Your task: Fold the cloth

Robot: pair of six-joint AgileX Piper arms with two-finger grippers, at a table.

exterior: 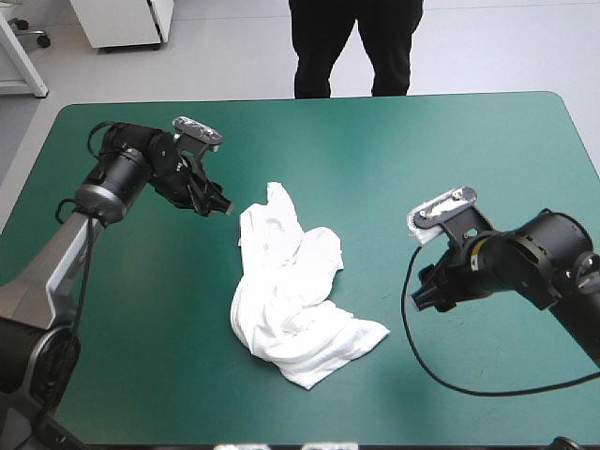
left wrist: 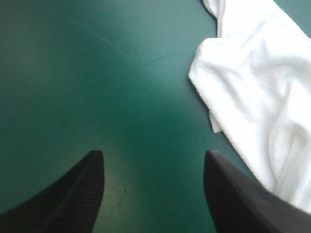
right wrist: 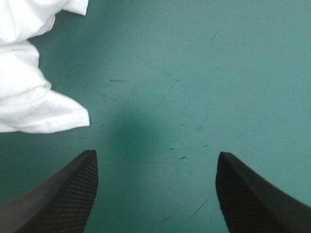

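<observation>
The T-shirt [exterior: 295,300] lies as a crumpled heap at the middle of the teal-green cover [exterior: 450,150], neither spread nor folded, so a flattening step is judged to be needed first. The left gripper [exterior: 217,204] is held spread wide just beside the heap's far left edge. Only bare cover is seen between its fingers [left wrist: 73,194], and white cloth lies beside one of them; this is judged to be a stance for reaching a hem or corner. The right gripper [exterior: 427,295] is likewise spread, with nothing pinched, and is set apart from the heap's right side, a corner of cloth lying ahead of it and off to one side. The two are placed on opposite sides, presumably so that the cloth can be drawn out between them. No brand, label or writing can be made out on the T-shirt, the cover or the grippers.
</observation>
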